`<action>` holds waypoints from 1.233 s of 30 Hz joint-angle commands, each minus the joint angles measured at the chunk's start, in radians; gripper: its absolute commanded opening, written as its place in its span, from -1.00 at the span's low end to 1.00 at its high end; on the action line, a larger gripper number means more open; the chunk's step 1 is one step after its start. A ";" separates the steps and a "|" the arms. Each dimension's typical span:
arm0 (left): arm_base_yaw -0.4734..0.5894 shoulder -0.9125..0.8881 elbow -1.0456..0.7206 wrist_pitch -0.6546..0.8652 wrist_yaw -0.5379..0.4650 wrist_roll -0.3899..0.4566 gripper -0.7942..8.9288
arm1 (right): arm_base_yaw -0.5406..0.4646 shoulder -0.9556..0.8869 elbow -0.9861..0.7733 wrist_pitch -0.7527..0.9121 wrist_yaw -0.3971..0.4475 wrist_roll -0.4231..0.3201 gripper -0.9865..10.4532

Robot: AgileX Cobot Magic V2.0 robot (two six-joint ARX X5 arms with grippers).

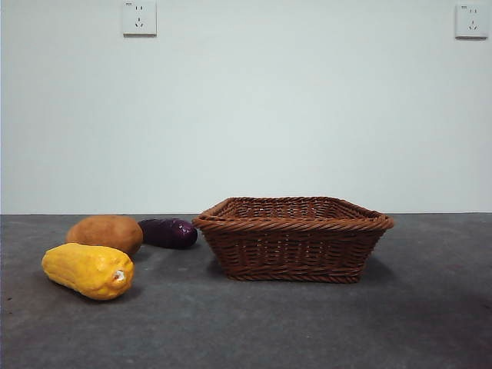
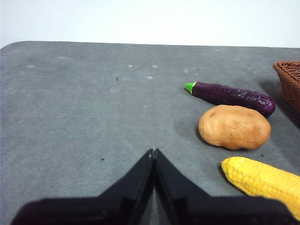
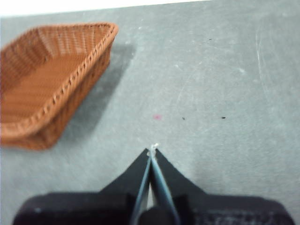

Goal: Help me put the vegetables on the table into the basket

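- front view: eggplant [image 1: 169, 233] partly hidden behind potato [image 1: 105, 233], stem end not visible
- left wrist view: corn [image 2: 265, 182] cut off at picture edge; basket [image 2: 289, 79] only a corner in frame
- right wrist view: basket [image 3: 51, 84] cut off at edge, whole picture blurred, weave soft
- basket floor not visible from front, rim blocks it

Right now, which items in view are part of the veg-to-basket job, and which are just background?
Job items:
- corn cob
- potato
- eggplant
- basket
- table

Not part of it:
- two wall sockets, on the wall behind
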 commanded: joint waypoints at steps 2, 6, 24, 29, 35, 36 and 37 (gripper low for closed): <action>0.003 0.000 -0.011 0.008 0.001 -0.017 -0.84 | 0.000 -0.002 -0.005 0.024 -0.001 0.161 -0.83; 0.003 0.002 -0.009 0.007 0.024 -0.075 -0.85 | 0.000 -0.002 0.002 0.028 -0.029 0.251 -0.84; 0.000 0.248 0.541 -0.317 0.255 -0.076 -0.85 | 0.000 0.354 0.673 -0.388 -0.163 -0.003 -0.85; 0.000 0.344 0.699 -0.441 0.287 -0.031 -0.85 | 0.000 0.454 0.844 -0.541 -0.222 -0.059 -0.85; -0.015 0.449 0.860 -0.588 0.409 0.038 -0.85 | 0.000 0.558 0.981 -0.673 -0.237 -0.145 -0.85; -0.021 0.468 0.887 -0.620 0.423 0.058 -0.85 | 0.000 0.576 0.996 -0.696 -0.237 -0.158 -0.85; -0.028 0.483 0.906 -0.647 0.427 0.074 -0.85 | 0.001 0.591 1.000 -0.707 -0.237 -0.163 -0.85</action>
